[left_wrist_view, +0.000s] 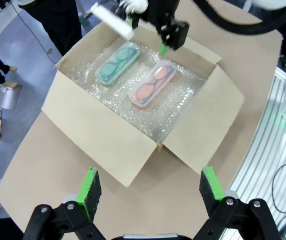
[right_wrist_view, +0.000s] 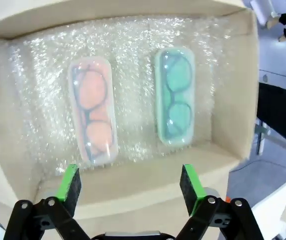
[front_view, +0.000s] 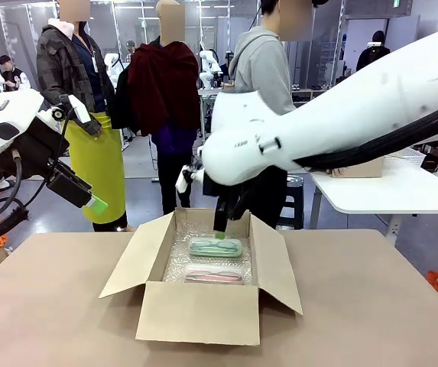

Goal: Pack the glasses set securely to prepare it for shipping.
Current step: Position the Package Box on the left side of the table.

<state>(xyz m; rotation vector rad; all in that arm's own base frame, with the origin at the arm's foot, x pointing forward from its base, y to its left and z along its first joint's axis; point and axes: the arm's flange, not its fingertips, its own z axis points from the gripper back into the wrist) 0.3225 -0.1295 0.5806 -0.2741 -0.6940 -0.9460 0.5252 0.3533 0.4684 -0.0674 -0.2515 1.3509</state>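
Note:
An open cardboard box (front_view: 203, 310) lined with bubble wrap stands mid-table. Two glasses cases lie side by side in it: the mint green case (front_view: 215, 247) (left_wrist_view: 116, 62) (right_wrist_view: 175, 102) farther back, the pale pink case (front_view: 213, 274) (left_wrist_view: 152, 83) (right_wrist_view: 93, 116) nearer me. My right gripper (front_view: 221, 224) (right_wrist_view: 129, 184) hangs open just above the box's far side, over the mint case, holding nothing. My left gripper (front_view: 90, 201) (left_wrist_view: 150, 190) is open and empty, raised high to the left of the box, looking down on it.
The box's flaps (front_view: 131, 260) spread out to the left and right. Brown table surface (front_view: 50, 306) lies bare around the box. People stand beyond the far edge. A white table (front_view: 387, 191) stands at the back right.

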